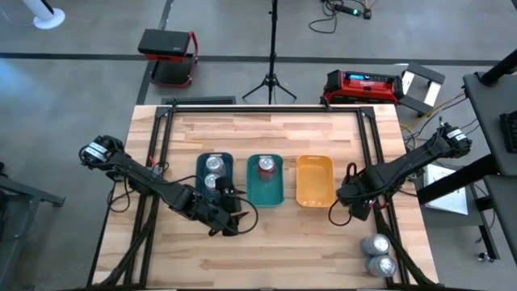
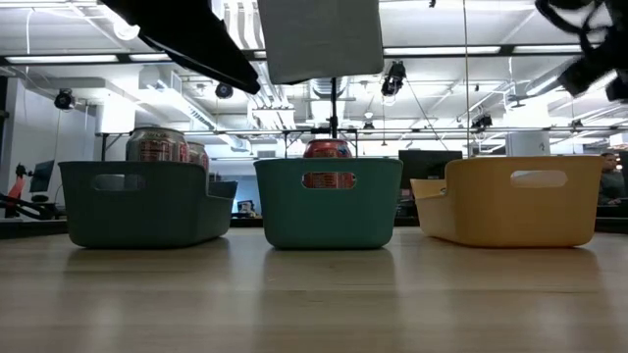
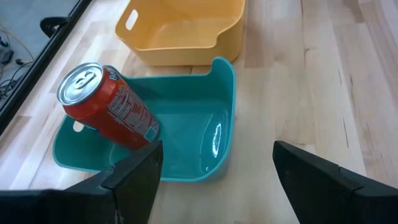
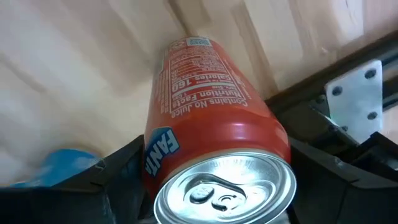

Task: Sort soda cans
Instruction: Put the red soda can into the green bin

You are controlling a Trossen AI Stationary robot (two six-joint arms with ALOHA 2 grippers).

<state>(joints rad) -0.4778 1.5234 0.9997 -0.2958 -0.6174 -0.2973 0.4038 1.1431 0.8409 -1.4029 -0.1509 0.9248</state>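
A red soda can (image 4: 211,124) sits between the fingers of my right gripper (image 4: 217,186), which is shut on it near the table's right side (image 1: 356,207). Another red can (image 3: 109,106) leans tilted in the middle teal tray (image 3: 227,74). Two silver cans (image 1: 213,164) stand in the dark teal tray (image 1: 199,174) on the left. Two more silver cans (image 1: 378,255) stand on the table at the near right. My left gripper (image 3: 214,162) is open in front of the middle tray, holding nothing. My right gripper pinches the red can by its curved sides (image 4: 158,149), close to the top end, between its two fingers. The fingers come from above, and the silver top (image 4: 224,190) faces the wrist. Whether the can's bottom stands on the table I cannot tell.
The yellow tray (image 1: 315,179) stands with nothing in it, to the right of the middle tray. A black frame rail (image 1: 380,153) runs along the table's right side, close to my right gripper. A blue blurred thing (image 4: 59,165) lies beside the held can.
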